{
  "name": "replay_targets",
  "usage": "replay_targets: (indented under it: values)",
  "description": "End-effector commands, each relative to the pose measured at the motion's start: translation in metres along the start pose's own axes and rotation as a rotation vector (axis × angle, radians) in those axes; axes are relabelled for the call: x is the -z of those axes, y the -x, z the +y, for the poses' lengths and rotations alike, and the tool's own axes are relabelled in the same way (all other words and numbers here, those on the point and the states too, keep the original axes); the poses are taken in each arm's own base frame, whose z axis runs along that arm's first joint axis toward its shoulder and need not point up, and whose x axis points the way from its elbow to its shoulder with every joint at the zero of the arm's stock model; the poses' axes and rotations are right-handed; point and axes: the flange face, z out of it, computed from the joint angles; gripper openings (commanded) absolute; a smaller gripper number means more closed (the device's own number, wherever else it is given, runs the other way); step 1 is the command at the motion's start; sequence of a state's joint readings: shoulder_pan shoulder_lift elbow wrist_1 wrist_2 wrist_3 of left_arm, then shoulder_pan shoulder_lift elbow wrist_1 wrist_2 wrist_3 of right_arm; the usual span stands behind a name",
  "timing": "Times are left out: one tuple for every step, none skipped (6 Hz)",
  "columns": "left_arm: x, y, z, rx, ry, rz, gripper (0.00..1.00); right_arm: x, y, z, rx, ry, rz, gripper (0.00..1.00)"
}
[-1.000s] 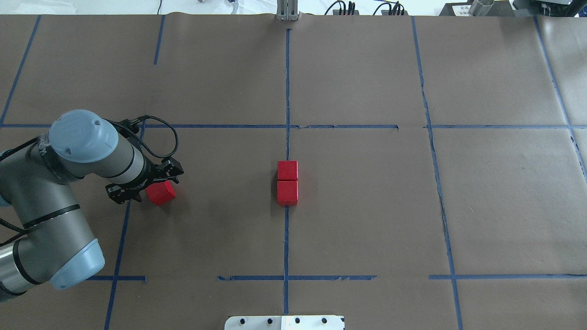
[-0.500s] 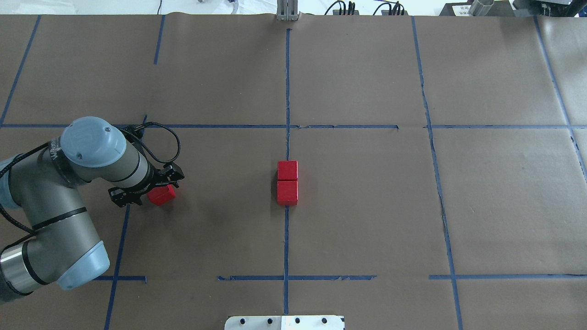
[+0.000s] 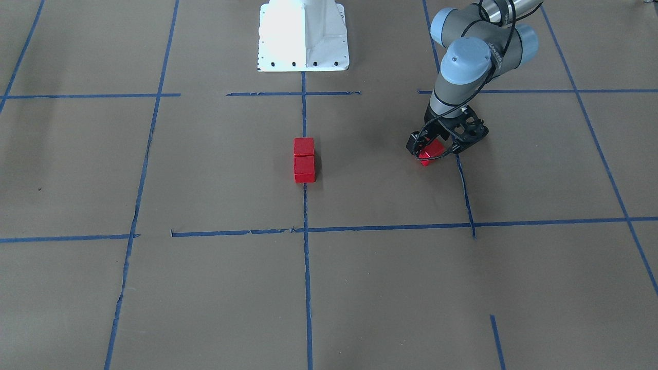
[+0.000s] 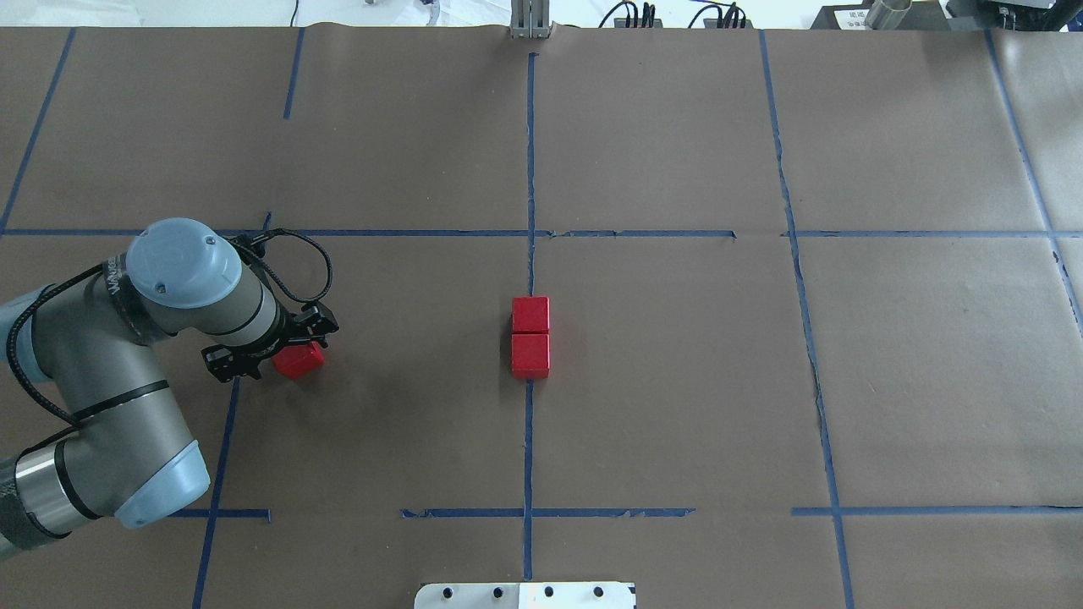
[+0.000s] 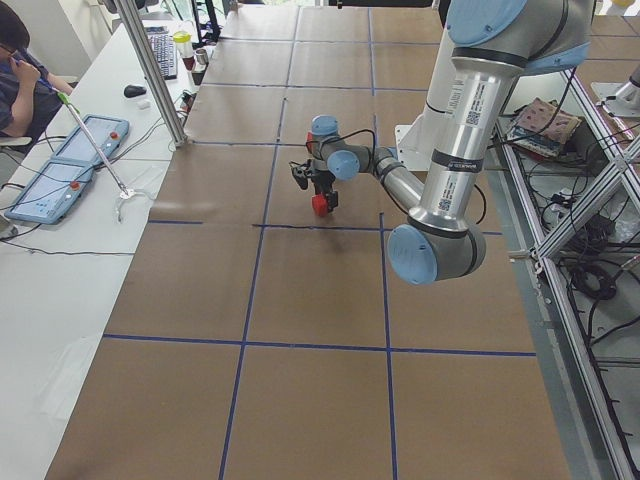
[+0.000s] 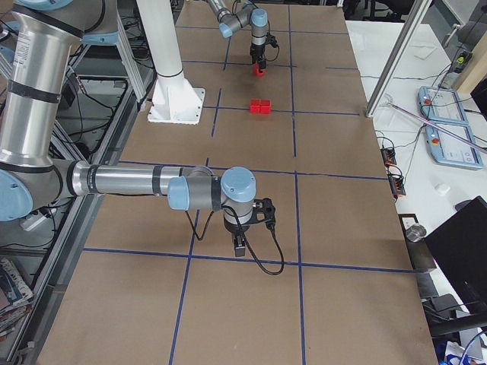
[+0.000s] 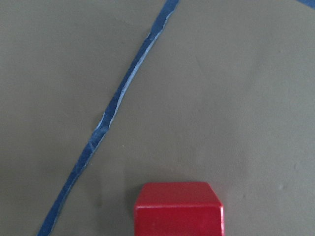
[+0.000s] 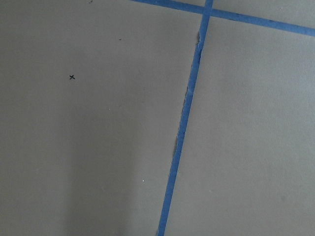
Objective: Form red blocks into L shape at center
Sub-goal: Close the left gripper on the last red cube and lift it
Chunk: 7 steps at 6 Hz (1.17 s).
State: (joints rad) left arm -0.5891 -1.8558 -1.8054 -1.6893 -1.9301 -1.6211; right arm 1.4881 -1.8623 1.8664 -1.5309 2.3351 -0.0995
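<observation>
Two red blocks [image 4: 530, 314] [image 4: 530, 356] sit touching in a short line on the centre blue tape line; they also show in the front view [image 3: 304, 147] [image 3: 304, 169]. The third red block [image 4: 300, 362] lies far to the left on the brown paper. My left gripper [image 4: 283, 351] is low over this block with its jaws open on either side of it, partly covering it. The left wrist view shows the block [image 7: 178, 209] at its bottom edge. My right gripper [image 6: 239, 247] shows only in the exterior right view, over bare paper; it is open.
The white robot base [image 3: 303, 36] stands at the table's near edge in line with the centre blocks. Blue tape lines [image 4: 529, 169] divide the brown paper. Bare paper lies between the left block and the centre pair.
My left arm's wrist and elbow have shifted right and lower, and the gripper now covers more of the third block. The block itself and the centre pair have stayed in place.
</observation>
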Motion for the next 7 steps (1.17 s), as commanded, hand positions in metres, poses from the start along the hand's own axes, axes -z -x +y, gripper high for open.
replay_targets:
  values:
    - [-0.005,0.001,-0.003,0.003,-0.013,-0.008,0.92,0.000,0.000,0.000,0.000,-0.001,0.000,1.00]
    - [-0.010,0.001,-0.007,0.005,-0.029,-0.013,0.91,0.001,0.001,0.000,0.000,-0.003,-0.001,1.00]
    - [-0.014,0.001,-0.008,0.001,-0.028,0.000,0.86,0.002,0.001,0.000,0.000,-0.005,-0.001,1.00]
    - [-0.017,0.002,-0.009,0.001,-0.028,-0.001,0.79,0.002,0.001,-0.001,0.001,-0.006,-0.001,1.00]
    - [-0.016,-0.001,-0.009,0.001,-0.028,0.003,0.67,0.002,0.002,-0.001,0.001,-0.006,-0.001,1.00]
    - [-0.011,-0.004,-0.008,0.000,-0.028,0.015,0.37,0.003,0.002,-0.001,0.002,-0.007,0.000,1.00]
    - [0.002,-0.006,-0.012,0.006,-0.035,0.037,0.07,0.002,0.002,-0.001,0.003,-0.006,-0.001,1.00]
